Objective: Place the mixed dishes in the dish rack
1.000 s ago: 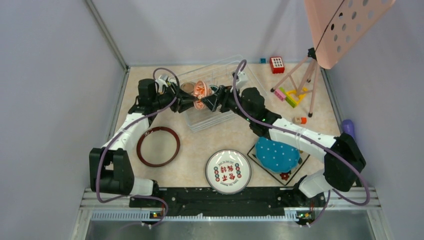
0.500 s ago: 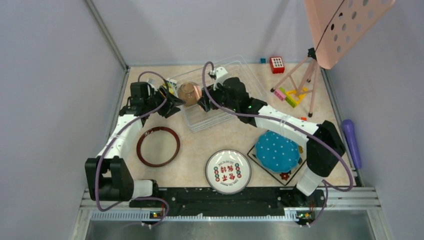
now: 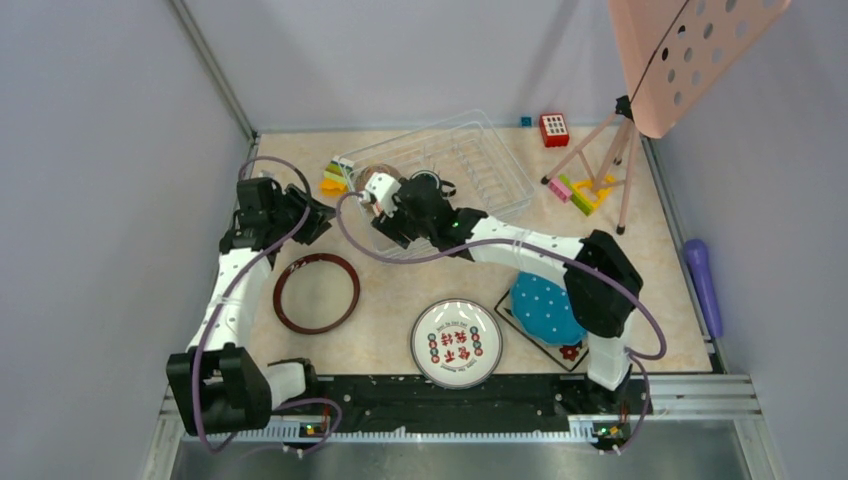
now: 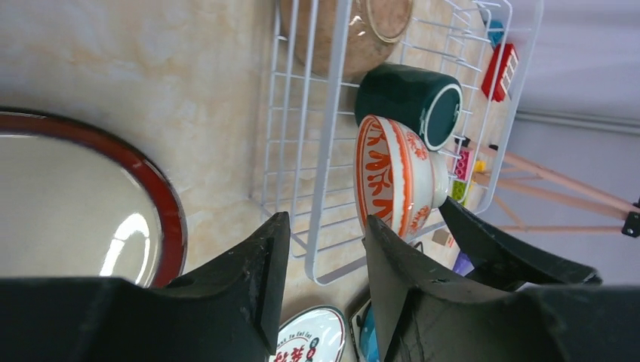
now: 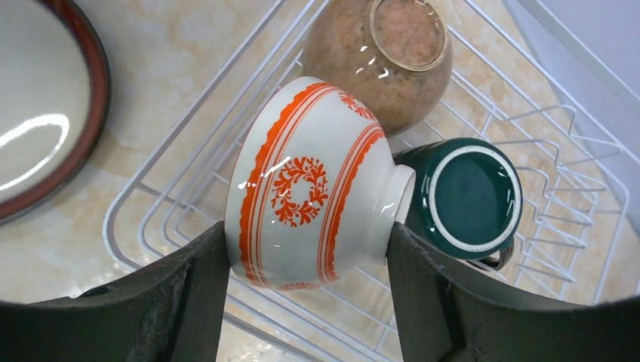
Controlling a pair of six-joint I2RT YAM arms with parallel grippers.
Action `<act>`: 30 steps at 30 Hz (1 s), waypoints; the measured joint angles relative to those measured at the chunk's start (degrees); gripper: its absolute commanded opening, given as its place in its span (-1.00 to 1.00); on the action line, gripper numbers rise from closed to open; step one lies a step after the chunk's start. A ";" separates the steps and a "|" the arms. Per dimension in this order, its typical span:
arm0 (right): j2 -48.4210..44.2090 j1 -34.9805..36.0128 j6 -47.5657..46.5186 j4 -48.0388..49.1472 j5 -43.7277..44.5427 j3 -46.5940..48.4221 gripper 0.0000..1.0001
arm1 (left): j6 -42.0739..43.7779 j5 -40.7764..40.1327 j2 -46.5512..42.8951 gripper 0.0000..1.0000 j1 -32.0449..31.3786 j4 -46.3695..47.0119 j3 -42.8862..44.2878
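Note:
My right gripper (image 5: 308,234) is shut on the small orange-and-white bowl (image 5: 313,181), holding it on its side by rim and foot over the near-left corner of the white wire dish rack (image 4: 326,151). The brown bowl (image 5: 377,60) and the dark green mug (image 5: 468,196) lie in the rack just beyond it. In the top view my right gripper (image 3: 385,220) hides the bowl. My left gripper (image 4: 324,226) is open and empty, left of the rack (image 3: 490,165). The red-rimmed plate (image 3: 352,290), white plate (image 3: 456,343), and blue dotted plate (image 3: 553,310) on the black square plate (image 3: 572,350) lie on the table.
Toy blocks (image 3: 335,178) lie by the rack's far-left corner. A red keypad toy (image 3: 553,130), more blocks (image 3: 585,190) and a pink tripod stand (image 3: 610,150) stand at the back right. A purple object (image 3: 703,285) lies at the right edge.
My left gripper has let go of the patterned bowl and pulled back to the left. My right gripper has carried the bowl leftward and nearer, to the rack's near-left corner.

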 measured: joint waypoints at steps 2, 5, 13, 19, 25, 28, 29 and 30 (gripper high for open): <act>1.44 1.29 -3.61 0.07 1.90 0.17 -0.69 | -0.70 -2.14 -1.18 -0.09 0.76 -0.87 -0.72; 4.15 3.28 -9.14 0.17 5.22 0.94 -0.69 | -1.57 -4.59 -2.89 -0.09 1.73 -1.18 -1.84; 9.33 4.98 -18.49 1.73 13.05 5.77 -0.51 | -2.10 -6.23 -4.76 -0.11 3.43 -1.38 -3.41; 10.78 4.98 -20.63 -0.87 13.75 8.41 0.24 | -2.10 -5.95 -4.76 -0.10 4.04 -1.40 -3.43; 11.04 4.96 -22.23 -3.74 12.68 10.32 0.88 | -2.03 -5.49 -4.76 -0.11 4.37 -1.40 -3.43; 11.04 4.96 -23.23 -4.96 11.65 11.45 0.98 | -1.84 -5.09 -4.76 -0.10 4.46 -1.44 -3.43; 11.04 4.98 -23.52 -5.84 11.13 11.87 0.98 | -1.79 -4.83 -4.76 -0.11 4.55 -1.46 -3.43; 11.04 4.98 -23.71 -6.38 10.84 12.15 0.98 | -1.66 -4.39 -4.74 -0.10 4.59 -1.46 -3.43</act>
